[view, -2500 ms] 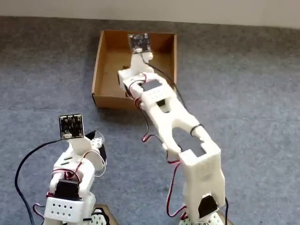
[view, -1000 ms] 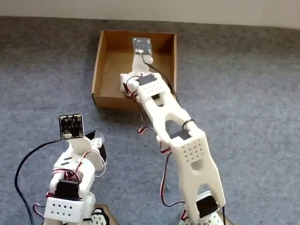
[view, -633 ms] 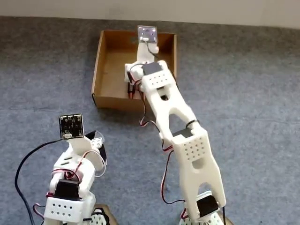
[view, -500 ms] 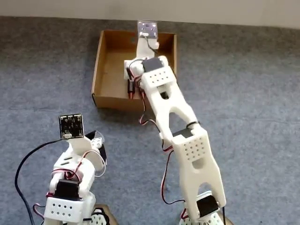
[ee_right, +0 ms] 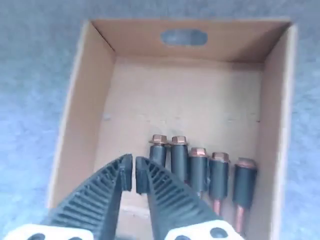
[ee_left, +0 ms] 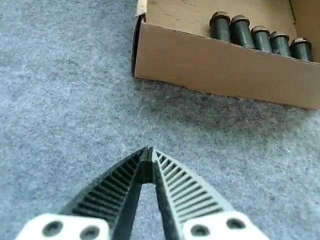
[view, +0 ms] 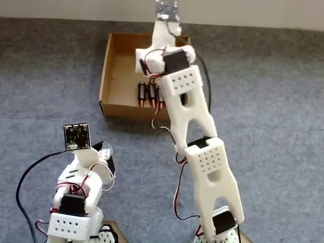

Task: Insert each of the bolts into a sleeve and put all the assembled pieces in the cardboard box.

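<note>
Several assembled pieces (ee_right: 200, 170), dark sleeves with copper bolts through them, lie side by side in the cardboard box (ee_right: 75, 110) against its near wall. The high view shows part of that row (view: 147, 93) beside the right arm. My right gripper (ee_right: 134, 161) hangs above the box, shut and empty, its tips over the box floor just beside the row. My left gripper (ee_left: 148, 150) is shut and empty over the carpet, short of the box's near wall (ee_left: 225, 70), with the pieces (ee_left: 250, 35) visible over that wall. The high view places the left gripper (view: 107, 154) at the lower left.
Grey carpet (view: 263, 91) surrounds the box on all sides. The right arm (view: 195, 121) stretches from the front edge to the box. A pale wall strip (view: 76, 7) runs along the back.
The right arm has lifted and tipped up away from the box floor, uncovering the row of pieces. The left arm has stayed still.
</note>
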### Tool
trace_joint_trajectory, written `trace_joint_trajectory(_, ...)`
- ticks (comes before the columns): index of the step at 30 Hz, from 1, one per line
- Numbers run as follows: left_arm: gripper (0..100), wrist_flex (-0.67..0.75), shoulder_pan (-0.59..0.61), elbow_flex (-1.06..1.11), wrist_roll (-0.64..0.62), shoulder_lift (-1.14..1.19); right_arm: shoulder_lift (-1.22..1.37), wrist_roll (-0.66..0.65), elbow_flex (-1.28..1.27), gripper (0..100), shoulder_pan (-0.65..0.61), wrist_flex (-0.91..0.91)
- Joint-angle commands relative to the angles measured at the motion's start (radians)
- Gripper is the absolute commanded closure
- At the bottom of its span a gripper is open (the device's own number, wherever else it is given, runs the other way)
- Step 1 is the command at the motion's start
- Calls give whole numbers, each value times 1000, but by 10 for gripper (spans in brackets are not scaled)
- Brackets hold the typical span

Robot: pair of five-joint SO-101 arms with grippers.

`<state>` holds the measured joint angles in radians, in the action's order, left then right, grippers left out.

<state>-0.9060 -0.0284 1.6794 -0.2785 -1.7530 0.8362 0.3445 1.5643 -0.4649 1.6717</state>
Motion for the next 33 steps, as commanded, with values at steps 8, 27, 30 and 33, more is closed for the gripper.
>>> trace_joint_trajectory(8, 970, -6, 5, 19, 2, 7, -18, -52, 191, 993, 145, 96)
trace_joint_trajectory(27, 971, -6, 7, 19, 2, 7, -816, -58, -564, 993, 148, 93)
trace_joint_trajectory(30, 971, -6, 7, 19, 2, 7, -1046, -69, -875, 993, 168, 67)
trace_joint_trajectory(33, 971, -6, 5, 19, 2, 7, -1280, -114, -1181, 993, 188, -25)
